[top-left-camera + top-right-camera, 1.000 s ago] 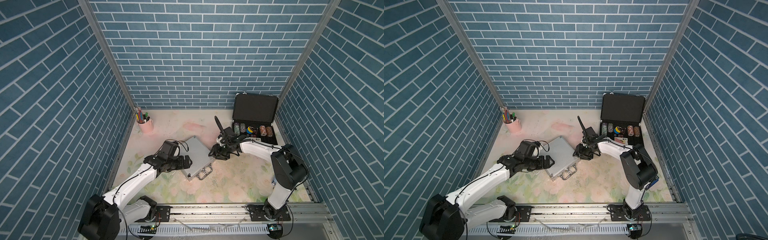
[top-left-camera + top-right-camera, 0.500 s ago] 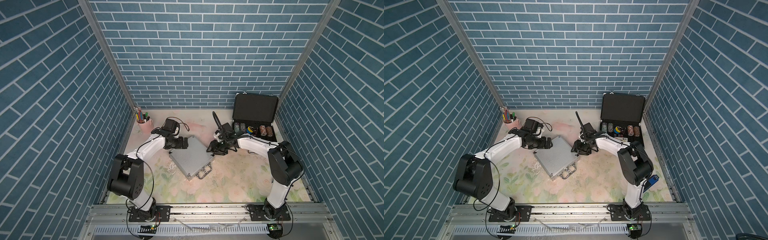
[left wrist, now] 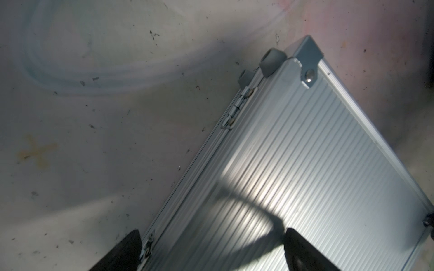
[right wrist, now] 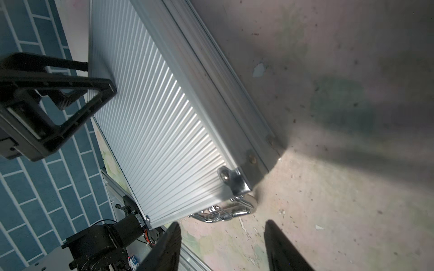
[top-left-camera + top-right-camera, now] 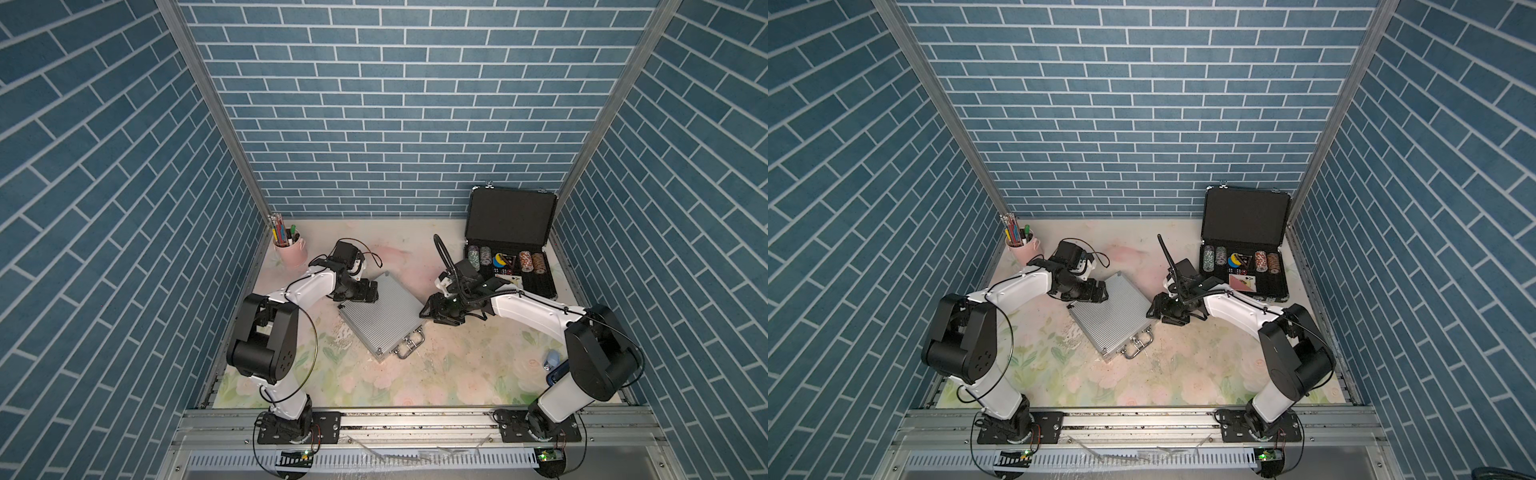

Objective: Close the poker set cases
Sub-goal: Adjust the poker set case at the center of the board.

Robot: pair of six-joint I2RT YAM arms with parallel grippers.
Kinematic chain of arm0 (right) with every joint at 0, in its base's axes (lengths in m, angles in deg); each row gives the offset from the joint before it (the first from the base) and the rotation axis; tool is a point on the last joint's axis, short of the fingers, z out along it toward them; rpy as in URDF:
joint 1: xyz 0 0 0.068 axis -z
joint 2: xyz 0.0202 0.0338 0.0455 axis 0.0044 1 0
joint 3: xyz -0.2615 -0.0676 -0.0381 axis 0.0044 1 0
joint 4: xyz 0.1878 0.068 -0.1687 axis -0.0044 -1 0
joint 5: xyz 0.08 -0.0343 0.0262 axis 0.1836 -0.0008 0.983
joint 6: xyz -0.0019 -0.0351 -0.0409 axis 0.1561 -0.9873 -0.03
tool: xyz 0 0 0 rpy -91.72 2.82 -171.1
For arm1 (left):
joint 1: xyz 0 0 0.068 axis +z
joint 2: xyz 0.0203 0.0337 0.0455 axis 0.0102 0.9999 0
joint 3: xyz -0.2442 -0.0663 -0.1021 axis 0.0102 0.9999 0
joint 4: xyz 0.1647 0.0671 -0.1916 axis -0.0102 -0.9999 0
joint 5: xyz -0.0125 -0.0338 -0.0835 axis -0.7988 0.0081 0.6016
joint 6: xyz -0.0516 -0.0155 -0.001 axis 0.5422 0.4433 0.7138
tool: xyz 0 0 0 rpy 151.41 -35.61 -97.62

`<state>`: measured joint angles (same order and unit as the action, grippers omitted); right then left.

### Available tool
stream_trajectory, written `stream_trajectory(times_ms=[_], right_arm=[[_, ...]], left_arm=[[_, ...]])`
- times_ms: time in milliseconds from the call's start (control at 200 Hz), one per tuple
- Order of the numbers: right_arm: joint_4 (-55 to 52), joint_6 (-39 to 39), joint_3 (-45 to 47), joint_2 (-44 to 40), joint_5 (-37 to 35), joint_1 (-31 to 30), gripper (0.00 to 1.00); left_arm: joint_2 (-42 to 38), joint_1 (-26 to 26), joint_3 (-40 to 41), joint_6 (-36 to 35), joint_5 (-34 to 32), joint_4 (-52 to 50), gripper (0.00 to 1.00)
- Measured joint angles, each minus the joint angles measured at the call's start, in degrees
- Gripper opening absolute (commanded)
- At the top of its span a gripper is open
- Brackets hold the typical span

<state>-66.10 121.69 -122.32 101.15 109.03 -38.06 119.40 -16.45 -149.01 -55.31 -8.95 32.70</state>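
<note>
The smaller silver poker set case (image 5: 382, 320) (image 5: 1113, 320) lies shut on the floral mat in both top views, chrome handle (image 5: 409, 347) toward the front. My left gripper (image 5: 365, 293) (image 3: 211, 248) is open above its back left corner, one finger beside the hinge edge, the other over the ribbed lid (image 3: 305, 164). My right gripper (image 5: 432, 311) (image 4: 223, 246) is open and empty, low beside the case's right corner (image 4: 237, 180) near the handle (image 4: 223, 213). The larger black case (image 5: 511, 226) (image 5: 1246, 216) stands open at the back right, with chips and cards in its base.
A pink pencil cup (image 5: 289, 253) (image 5: 1022, 251) stands in the back left corner. A small blue object (image 5: 552, 359) lies by the right arm's base. Brick-patterned walls close in three sides, and a metal rail (image 5: 415, 419) runs along the front.
My left arm has swung from the silver case's front left side round to its back left corner. The right gripper has barely moved. The cases have not moved.
</note>
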Motion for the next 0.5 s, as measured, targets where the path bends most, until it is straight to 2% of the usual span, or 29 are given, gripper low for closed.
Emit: stream_trajectory(times_ms=[350,500], right_arm=[[-1.7,-0.2,-7.9,8.8,0.0,0.7,0.54],[-2.3,-1.2,-8.2,9.0,-0.6,0.9,0.5]], left_arm=[[-9.4,-0.7,11.6,4.2,3.2,2.3,0.93],[-11.5,-1.2,14.1,6.0,3.7,3.4,0.93]])
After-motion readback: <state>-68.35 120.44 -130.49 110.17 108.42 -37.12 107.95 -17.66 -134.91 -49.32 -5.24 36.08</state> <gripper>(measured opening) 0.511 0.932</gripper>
